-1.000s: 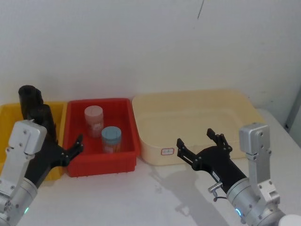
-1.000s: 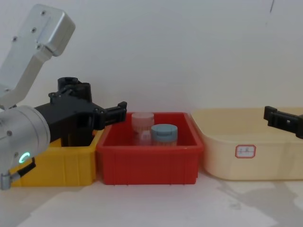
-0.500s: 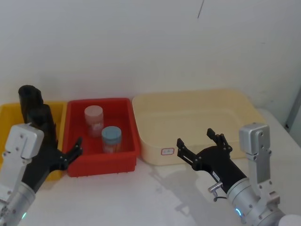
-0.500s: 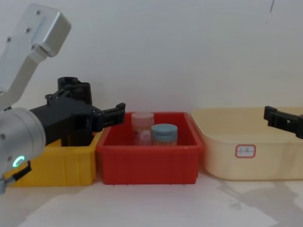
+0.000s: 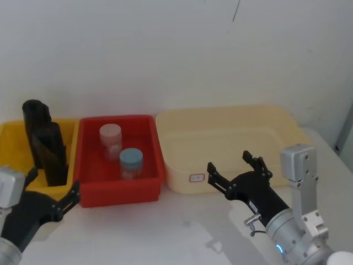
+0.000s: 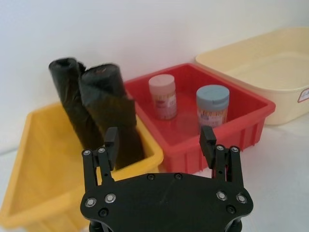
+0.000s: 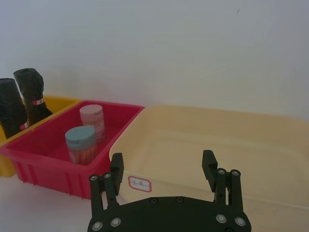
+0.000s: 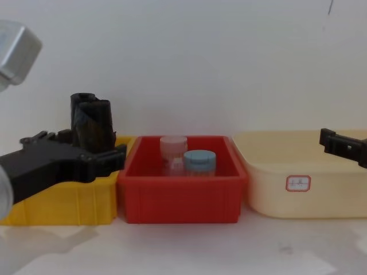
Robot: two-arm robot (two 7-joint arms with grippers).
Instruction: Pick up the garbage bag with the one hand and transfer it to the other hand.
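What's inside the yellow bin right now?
The yellow bin holds two upright rolls close together: a rear black roll and a front black roll. The floor beneath them is covered.

I see the tall black roll of crinkled plastic, the garbage bag (image 5: 49, 152), standing on end toward the front right of the yellow plastic bin (image 5: 11, 132), rising above its rim. My black two-finger left gripper (image 6: 160, 137) hangs just before that bin, fingers spread, empty. The black right gripper (image 5: 229, 161) is well off to the bin's right, likewise spread and empty.
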